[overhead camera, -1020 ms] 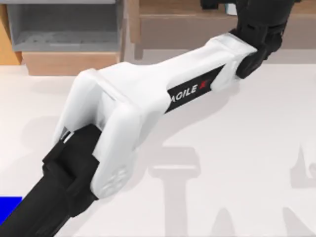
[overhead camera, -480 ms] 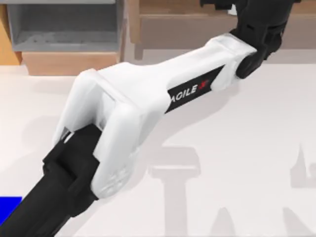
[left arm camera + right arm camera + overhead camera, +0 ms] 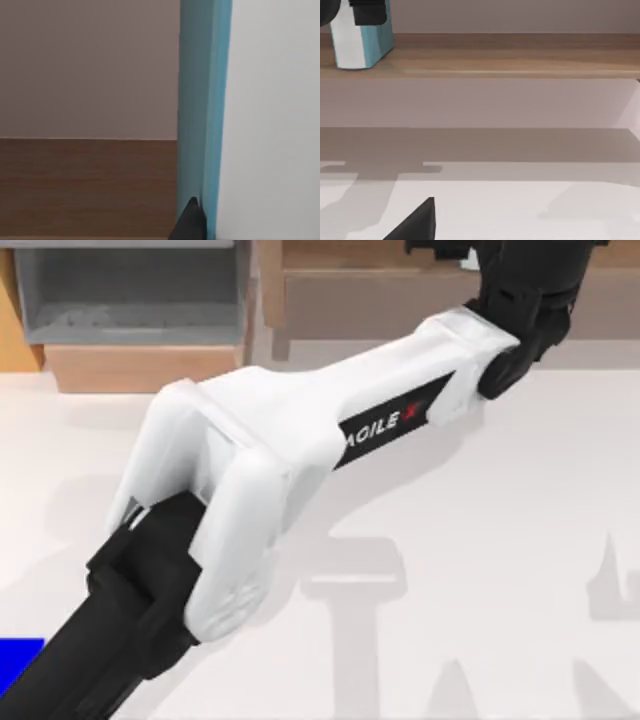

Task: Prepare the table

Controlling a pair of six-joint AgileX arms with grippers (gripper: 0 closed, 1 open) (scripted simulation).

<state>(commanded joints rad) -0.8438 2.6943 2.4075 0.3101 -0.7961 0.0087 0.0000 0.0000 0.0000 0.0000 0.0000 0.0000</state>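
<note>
The white table [image 3: 500,540] spreads under my left arm, which reaches from the near left to the wooden shelf [image 3: 400,285] at the back. There my left gripper [image 3: 520,280] is shut on an upright teal and white box [image 3: 357,42] standing on the shelf. In the left wrist view the box [image 3: 202,100] is very close, with one dark fingertip [image 3: 190,222] against its teal face. A dark part of my right gripper [image 3: 417,225] hangs low over the table, facing the shelf [image 3: 495,55].
A grey-lined box with a light-wood front [image 3: 130,300] stands at the back left. A blue patch [image 3: 20,665] shows at the near left edge. Arm shadows fall across the table's middle and right.
</note>
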